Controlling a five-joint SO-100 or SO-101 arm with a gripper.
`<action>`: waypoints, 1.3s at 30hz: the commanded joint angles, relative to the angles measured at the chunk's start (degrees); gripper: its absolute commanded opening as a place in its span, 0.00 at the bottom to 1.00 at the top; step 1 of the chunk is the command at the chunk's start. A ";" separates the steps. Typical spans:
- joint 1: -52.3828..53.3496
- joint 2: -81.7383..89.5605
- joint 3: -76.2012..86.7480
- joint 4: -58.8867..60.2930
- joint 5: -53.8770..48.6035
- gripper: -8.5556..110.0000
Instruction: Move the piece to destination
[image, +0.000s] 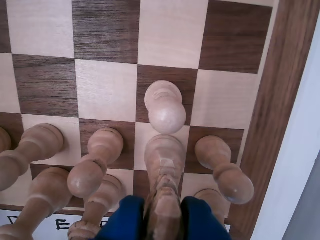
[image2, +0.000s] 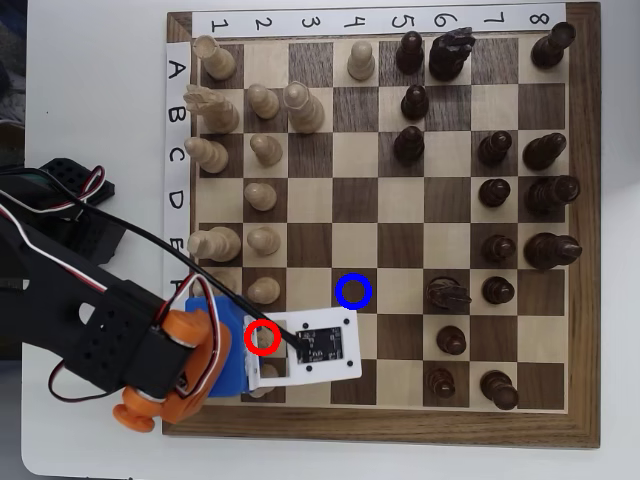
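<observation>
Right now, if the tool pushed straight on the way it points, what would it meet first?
Most likely the light pawn on the dark square directly ahead in the wrist view. The piece that the tool seems to clamp would reach it first. Depth is unclear.

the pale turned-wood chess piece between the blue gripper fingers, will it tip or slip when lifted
The pale turned-wood chess piece looks rigid and probably light. Its tall, narrow body may tip if nudged sideways. The smooth rounded wood could slip in the gripper, and neighbouring light pawns stand close.

Hobby tabletop robotics setup | labelled wooden chessboard (image2: 585, 240) on white table (image2: 90, 90) | loose servo wiring (image2: 60, 190) at 9 o'clock
</observation>
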 joint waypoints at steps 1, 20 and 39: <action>1.85 0.35 -2.02 -2.20 5.36 0.07; -1.05 5.98 -9.14 5.80 10.90 0.07; -1.49 8.61 -20.13 10.46 11.43 0.07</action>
